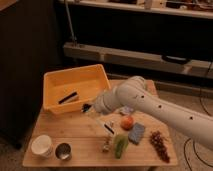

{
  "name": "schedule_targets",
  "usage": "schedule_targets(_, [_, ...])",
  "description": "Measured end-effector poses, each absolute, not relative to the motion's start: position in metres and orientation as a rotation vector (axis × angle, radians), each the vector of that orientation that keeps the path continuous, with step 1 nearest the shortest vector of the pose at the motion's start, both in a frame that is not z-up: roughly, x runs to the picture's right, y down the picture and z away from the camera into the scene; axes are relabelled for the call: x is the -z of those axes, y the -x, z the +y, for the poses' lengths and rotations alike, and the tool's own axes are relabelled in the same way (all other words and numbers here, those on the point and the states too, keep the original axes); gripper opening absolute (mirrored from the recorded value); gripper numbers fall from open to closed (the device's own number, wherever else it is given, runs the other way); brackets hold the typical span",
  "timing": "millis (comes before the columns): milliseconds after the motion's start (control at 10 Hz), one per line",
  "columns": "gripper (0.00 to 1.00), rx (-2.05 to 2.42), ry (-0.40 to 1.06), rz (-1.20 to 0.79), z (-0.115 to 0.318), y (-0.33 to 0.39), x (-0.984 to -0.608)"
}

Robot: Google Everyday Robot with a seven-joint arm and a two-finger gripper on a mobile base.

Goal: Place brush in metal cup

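Broadly, at the front left corner of the wooden table (75,131) stands the white cup (41,145), and the metal cup (63,151) stands just beside it on the right, upright, mouth up and nothing in it. Behind them sits a yellow bin (56,80) holding a flat black bar (68,97). The gripper (87,107) hangs just off the bin's front right corner, well above the table; whether it holds anything cannot be told. The brush (103,124) slants from near the gripper down and right to its dark end section, well apart from the metal cup. Judgement: light, stiff and slim, liable to pivot if taken near one end, so take hold mid-handle and lower it into the cup end first; the cup looks light and may tip. Further right lie a green item (120,146), an orange fruit (127,122), a blue sponge (136,133) and dark grapes (160,140).
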State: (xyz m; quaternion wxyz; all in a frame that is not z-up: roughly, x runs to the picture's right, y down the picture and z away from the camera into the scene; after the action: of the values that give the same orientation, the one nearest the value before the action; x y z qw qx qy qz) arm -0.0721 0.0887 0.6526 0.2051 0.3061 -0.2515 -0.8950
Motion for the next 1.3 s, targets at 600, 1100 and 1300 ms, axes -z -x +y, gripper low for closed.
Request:
schedule_targets(600, [0.00, 2.797, -1.068, -0.716, 0.056, 0.099, -0.669])
schedule_targets(1100, [0.00, 2.958, -1.174, -0.987, 0.071, 0.102, -0.669])
schedule_targets(1300, [0.00, 2.966, -1.281, -0.969, 0.094, 0.111, -0.661])
